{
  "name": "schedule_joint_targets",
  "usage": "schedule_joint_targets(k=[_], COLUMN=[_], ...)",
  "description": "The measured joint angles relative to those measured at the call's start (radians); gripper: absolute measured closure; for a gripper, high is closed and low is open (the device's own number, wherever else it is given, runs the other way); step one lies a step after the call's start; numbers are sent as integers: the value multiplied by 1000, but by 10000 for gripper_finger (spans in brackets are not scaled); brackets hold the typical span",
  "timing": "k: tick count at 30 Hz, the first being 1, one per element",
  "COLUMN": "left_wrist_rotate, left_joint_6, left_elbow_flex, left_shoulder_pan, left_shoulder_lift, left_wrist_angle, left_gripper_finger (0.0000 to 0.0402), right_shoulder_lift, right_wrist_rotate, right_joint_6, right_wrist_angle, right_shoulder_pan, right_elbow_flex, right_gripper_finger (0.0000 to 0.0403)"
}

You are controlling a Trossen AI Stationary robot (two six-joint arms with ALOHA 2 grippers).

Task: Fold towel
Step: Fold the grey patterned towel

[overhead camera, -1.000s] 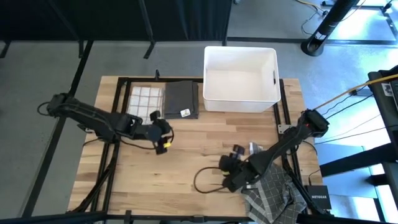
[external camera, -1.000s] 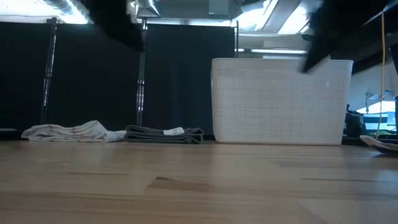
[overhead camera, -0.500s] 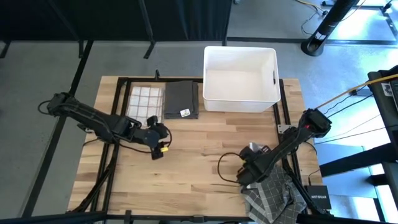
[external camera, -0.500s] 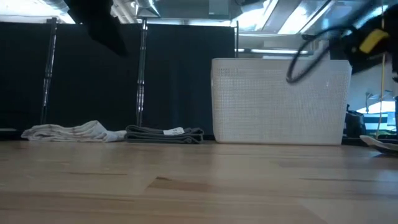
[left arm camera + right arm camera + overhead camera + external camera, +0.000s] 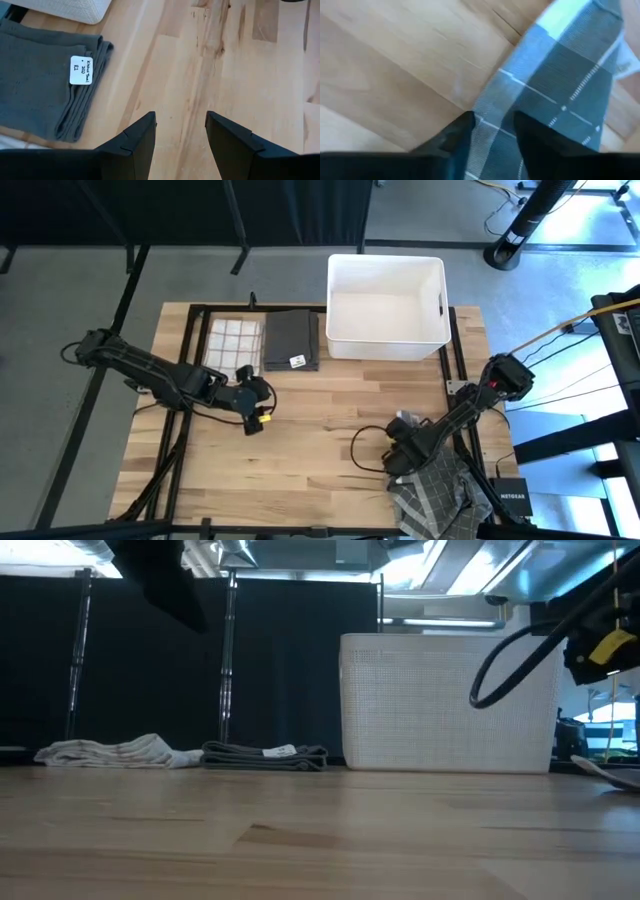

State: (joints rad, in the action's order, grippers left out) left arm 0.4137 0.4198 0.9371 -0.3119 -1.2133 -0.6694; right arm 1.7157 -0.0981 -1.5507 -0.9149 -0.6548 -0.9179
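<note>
Right gripper (image 5: 398,463) down at the near right part of the light wooden table (image 5: 320,420), at the edge of the crumpled grey checked towel (image 5: 435,492). In the right wrist view its two dark fingers (image 5: 455,135) stand apart, a strip of the checked cloth lying in the gap between them; whether they pinch it I cannot tell. Most of the towel spreads out under the arm and toward the table's near right corner.

Left gripper (image 5: 179,131) over bare wood at the table's left middle, fingers parted, holding nothing. Ahead and to one side of its fingers: a folded dark grey towel with a white label (image 5: 45,90). Beside that towel, a folded white checked towel (image 5: 232,342). A white plastic basket (image 5: 386,305) stands at the far edge.
</note>
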Motion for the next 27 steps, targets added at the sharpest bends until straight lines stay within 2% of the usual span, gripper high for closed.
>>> schedule_joint_targets(k=[3, 5, 7, 10, 13, 15, 16, 19, 21, 25, 27], left_wrist_rotate=[0, 0, 1, 1, 2, 2, 2, 2, 2, -13, -32], left_joint_6=[0, 0, 0, -11, -35, -44, -50, -53, -53, -30, -30], left_elbow_flex=[0, 0, 0, 0, 0, 0, 0, 0, 0, 0, 0], left_shoulder_pan=[0, 0, 0, 0, 0, 0, 0, 0, 0, 0, 0], left_shoulder_lift=[0, 0, 0, -1, -2, -2, -2, -2, -2, -2, -2], left_wrist_angle=[0, 0, 0, 3, 12, 21, 26, 30, 29, 22, 22], left_gripper_finger=[235, 235, 235, 235, 235, 235, 235, 235, 235, 235, 235], right_shoulder_lift=[4, 7, 8, 6, 6, 6, 6, 6, 6, 6, 6], right_wrist_rotate=[-63, -140, -231, -416, -609, -691, -695, -599, -475, -124, -32], right_joint_6=[38, 71, 105, 197, 387, 533, 593, 667, 597, 404, 318], right_wrist_angle=[19, 33, 37, 90, 247, 396, 461, 561, 529, 253, 115], right_shoulder_pan=[0, 1, 1, 1, 2, 16, 27, 60, 74, 101, 99], right_elbow_flex=[-7, -21, -59, -120, -164, -169, -169, -169, -169, -180, -180], right_gripper_finger=[313, 364, 392, 383, 390, 398, 398, 387, 377, 331, 297])
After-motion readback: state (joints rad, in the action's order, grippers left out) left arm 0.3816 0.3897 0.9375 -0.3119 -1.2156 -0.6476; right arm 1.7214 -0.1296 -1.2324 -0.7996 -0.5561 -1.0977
